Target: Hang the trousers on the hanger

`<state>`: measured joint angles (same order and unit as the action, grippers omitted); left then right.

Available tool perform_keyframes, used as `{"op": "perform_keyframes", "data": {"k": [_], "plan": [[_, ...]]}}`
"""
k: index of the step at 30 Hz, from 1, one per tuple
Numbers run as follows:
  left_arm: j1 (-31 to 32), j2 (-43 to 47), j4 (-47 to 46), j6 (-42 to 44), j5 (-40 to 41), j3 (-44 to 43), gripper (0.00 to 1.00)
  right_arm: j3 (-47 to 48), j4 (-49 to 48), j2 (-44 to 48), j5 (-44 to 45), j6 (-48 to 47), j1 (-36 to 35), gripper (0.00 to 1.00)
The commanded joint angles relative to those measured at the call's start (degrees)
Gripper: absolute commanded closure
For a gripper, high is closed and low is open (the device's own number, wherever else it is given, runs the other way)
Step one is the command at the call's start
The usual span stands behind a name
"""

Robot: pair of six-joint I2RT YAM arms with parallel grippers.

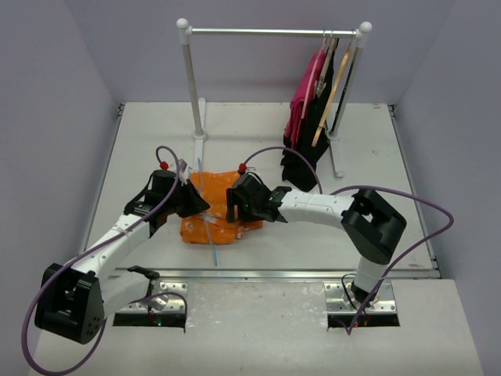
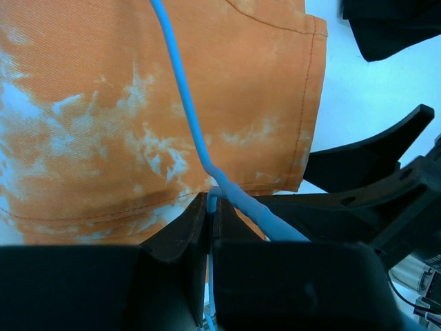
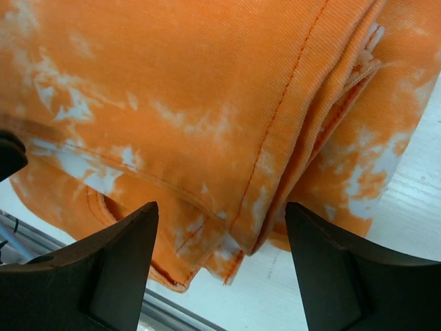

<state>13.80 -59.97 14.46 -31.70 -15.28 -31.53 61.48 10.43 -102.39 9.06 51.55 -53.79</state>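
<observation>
The orange trousers (image 1: 213, 211) with white blotches lie folded on the table between my two grippers. The pale blue wire hanger (image 1: 211, 235) lies across them, one end running toward the table's front edge. My left gripper (image 1: 196, 202) is at the trousers' left edge, shut on the hanger wire (image 2: 211, 200), which runs up across the cloth (image 2: 103, 124). My right gripper (image 1: 233, 202) is open just above the trousers' right part; its fingers (image 3: 117, 269) straddle a folded corner of the cloth (image 3: 227, 158) without touching it.
A white clothes rail (image 1: 270, 33) stands at the back, with pink (image 1: 301, 102) and black (image 1: 309, 141) garments on hangers at its right end. A metal strip (image 1: 274, 272) marks the table's front edge. Grey walls enclose both sides.
</observation>
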Motion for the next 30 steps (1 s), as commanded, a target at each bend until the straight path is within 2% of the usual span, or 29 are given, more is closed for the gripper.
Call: {"op": "perform_keyframes", "data": {"k": [1,4,5,8,9,10,11,16,18,22,30], "plan": [[-0.44,1.0,1.74,0.21,0.91,-1.28,1.0,4.6,1.22,-4.64,0.15,2.43,0.36,0.26],[-0.44,1.23,0.38,0.24,-0.64,-0.69,1.0,6.63,-0.86,-7.77,-3.22,1.88,0.37,0.28],[-0.52,1.47,0.16,0.24,-0.79,-0.42,1.0,7.21,-1.67,-8.63,-4.15,2.17,0.43,0.34],[-0.44,3.23,-1.75,0.42,-2.56,0.72,1.0,3.07,-8.16,-7.91,-7.76,2.88,0.35,0.68],[-0.44,3.71,-2.0,0.52,-2.62,1.12,1.0,1.61,-11.39,-7.0,-7.9,3.09,0.28,0.86],[-0.44,4.43,-2.18,0.68,-3.08,1.22,1.0,0.64,-12.29,-5.88,-7.65,2.88,0.36,0.96],[-0.44,4.75,-2.49,0.68,-3.09,1.47,1.0,0.13,-11.3,-4.25,-6.14,1.87,0.36,0.99],[-0.44,4.11,-2.52,1.28,-3.09,1.73,1.0,-0.17,-6.76,5.2,-4.32,-5.37,0.6,1.0],[-0.44,3.83,-3.16,0.95,-3.94,2.3,1.0,2.02,-1.52,8.47,-3.7,-9.26,1.19,1.0],[-0.44,3.98,-3.57,0.47,-3.94,2.5,1.0,5.52,6.54,10.51,-2.41,-15.1,3.51,1.0],[-0.44,1.42,-5.33,0.15,-3.27,1.77,1.0,6.6,15.29,16.08,-2.79,-20.15,9.3,1.0]]}}
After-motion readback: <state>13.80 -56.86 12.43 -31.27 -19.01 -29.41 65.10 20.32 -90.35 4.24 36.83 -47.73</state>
